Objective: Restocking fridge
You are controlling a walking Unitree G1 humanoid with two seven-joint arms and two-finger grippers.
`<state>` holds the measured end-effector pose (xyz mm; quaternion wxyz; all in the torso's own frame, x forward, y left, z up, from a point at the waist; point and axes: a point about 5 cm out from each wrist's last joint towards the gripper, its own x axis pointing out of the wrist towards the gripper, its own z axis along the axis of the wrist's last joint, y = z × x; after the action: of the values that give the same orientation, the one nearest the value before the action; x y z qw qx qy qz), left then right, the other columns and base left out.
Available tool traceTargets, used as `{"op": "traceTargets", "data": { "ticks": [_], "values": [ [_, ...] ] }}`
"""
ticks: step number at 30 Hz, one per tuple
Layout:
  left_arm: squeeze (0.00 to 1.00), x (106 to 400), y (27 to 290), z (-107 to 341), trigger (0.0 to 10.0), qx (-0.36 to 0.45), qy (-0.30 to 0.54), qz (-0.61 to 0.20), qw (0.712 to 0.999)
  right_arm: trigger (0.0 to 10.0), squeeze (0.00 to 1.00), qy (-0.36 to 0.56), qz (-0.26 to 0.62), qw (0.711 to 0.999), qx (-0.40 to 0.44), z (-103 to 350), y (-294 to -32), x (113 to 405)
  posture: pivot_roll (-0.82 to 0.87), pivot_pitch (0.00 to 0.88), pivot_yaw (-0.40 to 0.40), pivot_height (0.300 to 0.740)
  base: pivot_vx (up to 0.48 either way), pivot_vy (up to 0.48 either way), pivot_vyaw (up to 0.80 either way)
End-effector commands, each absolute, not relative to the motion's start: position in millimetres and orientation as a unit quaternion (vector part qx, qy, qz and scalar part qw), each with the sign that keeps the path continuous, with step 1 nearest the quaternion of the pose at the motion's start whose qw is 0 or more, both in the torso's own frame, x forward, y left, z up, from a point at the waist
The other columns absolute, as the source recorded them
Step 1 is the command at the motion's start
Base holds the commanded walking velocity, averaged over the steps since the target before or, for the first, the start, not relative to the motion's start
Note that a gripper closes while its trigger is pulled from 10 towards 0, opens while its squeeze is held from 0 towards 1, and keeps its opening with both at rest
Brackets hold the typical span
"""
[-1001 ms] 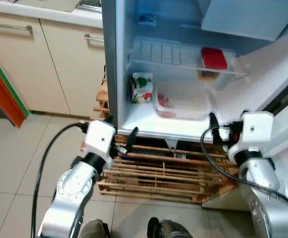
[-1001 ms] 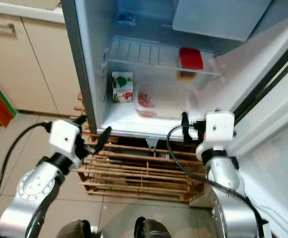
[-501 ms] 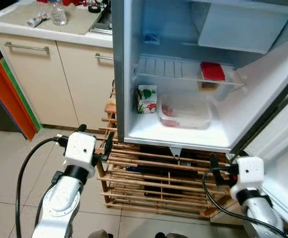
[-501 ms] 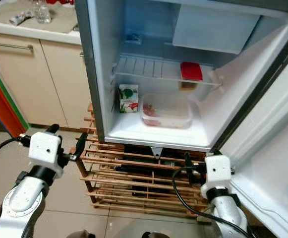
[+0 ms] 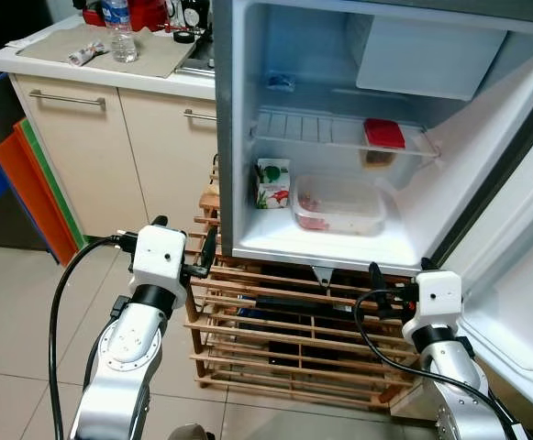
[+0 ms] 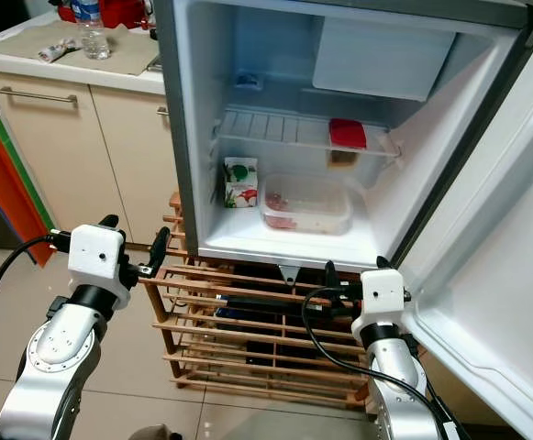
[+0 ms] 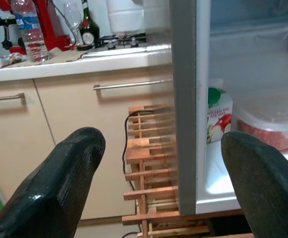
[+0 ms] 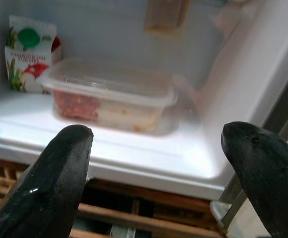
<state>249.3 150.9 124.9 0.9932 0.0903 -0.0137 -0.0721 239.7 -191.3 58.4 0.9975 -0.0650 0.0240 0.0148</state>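
Backing off from the open fridge (image 5: 238, 137).
The view has pulled back; left gripper (image 5: 209, 259) and right gripper (image 5: 373, 280) hang low, jaws spread, holding nothing; restocking needs fresh items.

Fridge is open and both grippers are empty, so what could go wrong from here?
The door stands beside the right gripper; swinging that arm could strike it. The left gripper sits close to the fridge wall and wooden rack, so reaching in could catch either.
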Motion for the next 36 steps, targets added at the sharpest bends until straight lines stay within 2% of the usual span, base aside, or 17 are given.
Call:
{"op": "traceTargets", "data": {
  "ticks": [1, 24, 36],
  "values": [
    [0.00, 252, 152, 124, 10.0, 0.091, -0.011, -0.069, 0.993, 10.0, 0.00, 0.009, 0.015, 0.997, -0.070, 64, -193, 245, 0.04, 0.000, -0.066, 0.740, 0.000, 0.461, 0.00],
    [0.00, 261, 144, 118, 10.0, 0.087, -0.005, -0.099, 0.991, 10.0, 0.00, -0.009, 0.014, 0.997, -0.074, 72, -187, 255, 0.03, 0.000, -0.062, 0.740, 0.000, 0.476, 0.00],
    [0.00, 267, 144, 124, 10.0, 0.102, -0.019, -0.091, 0.990, 10.0, 0.00, -0.007, 0.011, 0.997, -0.070, 72, -184, 256, 0.02, 0.000, -0.055, 0.740, 0.000, 0.000, 0.00]
  ]
}}
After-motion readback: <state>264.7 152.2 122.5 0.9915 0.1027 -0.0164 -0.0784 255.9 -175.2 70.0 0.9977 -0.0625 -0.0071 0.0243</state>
